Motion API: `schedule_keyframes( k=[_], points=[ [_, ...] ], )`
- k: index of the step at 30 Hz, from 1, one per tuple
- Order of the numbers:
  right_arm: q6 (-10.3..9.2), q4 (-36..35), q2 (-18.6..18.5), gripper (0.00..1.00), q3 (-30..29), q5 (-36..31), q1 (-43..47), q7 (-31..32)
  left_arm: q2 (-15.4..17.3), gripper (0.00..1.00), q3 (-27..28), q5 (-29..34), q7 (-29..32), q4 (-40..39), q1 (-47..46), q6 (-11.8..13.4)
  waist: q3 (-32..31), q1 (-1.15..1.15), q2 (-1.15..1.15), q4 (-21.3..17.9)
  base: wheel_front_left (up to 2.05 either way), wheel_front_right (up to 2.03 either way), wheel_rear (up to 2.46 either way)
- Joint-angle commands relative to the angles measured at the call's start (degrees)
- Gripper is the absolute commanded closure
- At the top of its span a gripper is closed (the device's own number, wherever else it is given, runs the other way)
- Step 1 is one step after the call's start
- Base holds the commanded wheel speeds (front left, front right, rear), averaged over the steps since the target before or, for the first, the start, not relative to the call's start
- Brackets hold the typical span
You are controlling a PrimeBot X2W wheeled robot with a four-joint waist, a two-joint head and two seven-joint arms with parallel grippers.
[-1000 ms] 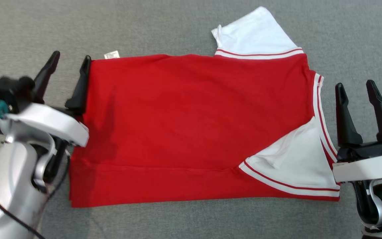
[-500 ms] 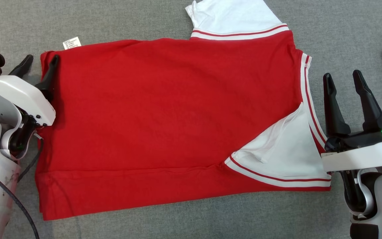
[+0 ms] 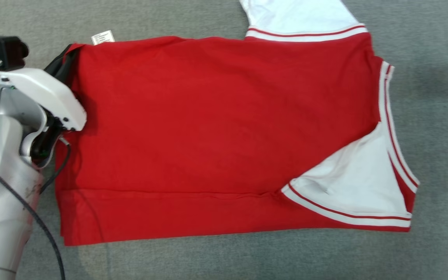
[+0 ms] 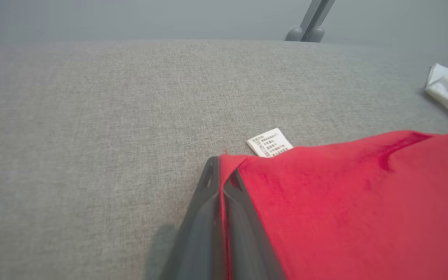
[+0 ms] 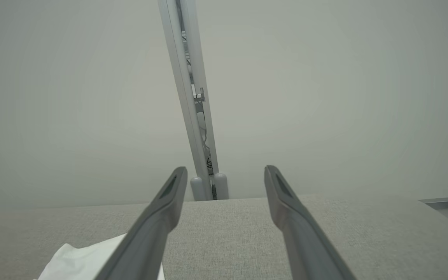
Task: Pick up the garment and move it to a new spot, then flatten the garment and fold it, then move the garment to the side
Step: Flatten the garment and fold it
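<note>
1. The garment (image 3: 216, 128) — a red shirt with white, red-striped sleeves — lies spread flat on the grey fabric surface (image 3: 169, 260), with its sleeves toward the robot's right.
2. The left gripper (image 3: 66, 58) sits at the garment's far left corner. In the left wrist view its two dark fingers (image 4: 202, 202) are pressed together, with a thin edge of red cloth pinched between them.
3. A small white care label (image 4: 269, 143) pokes out from under the red edge just beside the pinched corner and lies on the grey surface.
4. One white sleeve (image 3: 298, 15) sticks out past the far edge. The other sleeve (image 3: 360, 182) is folded in over the red body at the near right corner.
5. In the right wrist view, the right gripper (image 5: 224, 171) holds its fingers wide apart with nothing between them. It is raised above the surface and points toward a pale wall and a slanted grey post (image 5: 191, 97).
6. A bit of white cloth (image 5: 80, 260) shows low in that view, beside one finger.
</note>
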Motion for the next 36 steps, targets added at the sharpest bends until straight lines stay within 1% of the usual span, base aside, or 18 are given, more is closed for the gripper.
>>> schedule_keyframes(
  k=[1,4,10,15,19,20,24,25,26,27,30,36],
  points=[
    [0.00,3.7,-1.7,0.00,1.7,0.8,-3.8,1.7,-0.7,1.00,-0.6,0.5,-0.4,0.4,-1.9,-0.3,1.2,0.00,0.00,2.2,0.00,0.00,0.00],
    [0.00,9.7,-4.1,0.00,5.6,2.1,-10.2,3.7,-2.2,1.00,-2.0,0.7,-0.8,0.9,-3.8,-0.8,2.3,0.00,0.00,4.5,0.00,0.00,0.00],
    [0.00,21.2,-7.1,0.00,14.3,4.3,-20.0,7.6,-4.8,1.00,-4.8,0.6,-1.6,1.7,-7.2,-1.7,4.4,0.00,0.00,8.7,0.00,0.00,0.00],
    [0.00,28.3,-8.0,0.00,21.1,6.7,-26.1,10.9,-6.2,1.00,-7.2,0.1,-2.4,2.7,-9.3,-2.2,6.0,0.00,0.00,11.0,0.00,0.00,0.00],
    [-0.01,32.2,-8.9,0.00,25.9,8.0,-29.1,12.6,-6.9,1.00,-8.8,-0.4,-3.4,3.8,-10.3,-2.1,6.5,0.00,0.00,12.4,0.00,0.00,0.00],
    [-0.01,32.2,-8.9,0.00,25.9,8.0,-29.1,12.6,-6.9,1.00,-8.8,-0.4,-3.4,3.8,-10.3,-2.1,6.5,0.00,0.00,12.4,0.00,0.00,0.00],
    [-0.01,34.4,-10.0,0.00,30.6,9.8,-30.8,14.2,-7.2,1.00,-10.4,-1.1,-4.3,4.8,-10.9,-2.2,6.6,0.00,0.00,12.9,0.00,0.00,0.00],
    [-0.01,34.5,-10.1,0.29,31.8,10.6,-31.1,14.4,-7.2,1.00,-10.8,-1.3,-4.5,4.8,-11.0,-2.2,6.6,0.00,0.00,13.0,0.00,0.00,0.00],
    [-0.01,34.6,-10.2,0.75,32.7,11.7,-31.4,14.9,-7.2,1.00,-11.2,-1.6,-4.7,4.9,-11.2,-2.2,6.7,0.00,0.00,13.1,0.00,0.00,0.00],
    [-0.01,34.7,-10.4,1.00,33.8,12.6,-31.4,15.7,-7.2,1.00,-11.5,-1.9,-4.9,4.9,-11.4,-2.2,6.7,0.00,0.00,13.2,0.00,0.00,0.00],
    [-0.02,34.5,-12.1,1.00,35.8,15.0,-32.3,15.6,-7.0,1.00,-12.4,-2.6,-5.6,5.1,-12.0,-2.2,6.9,0.00,0.00,13.2,0.00,0.00,0.00],
    [-0.02,32.3,-14.3,1.00,37.4,19.0,-34.3,10.5,-6.1,1.00,-12.6,-4.4,-7.3,5.0,-12.7,-2.2,6.0,0.00,0.00,12.4,0.00,0.00,0.00]
  ],
)
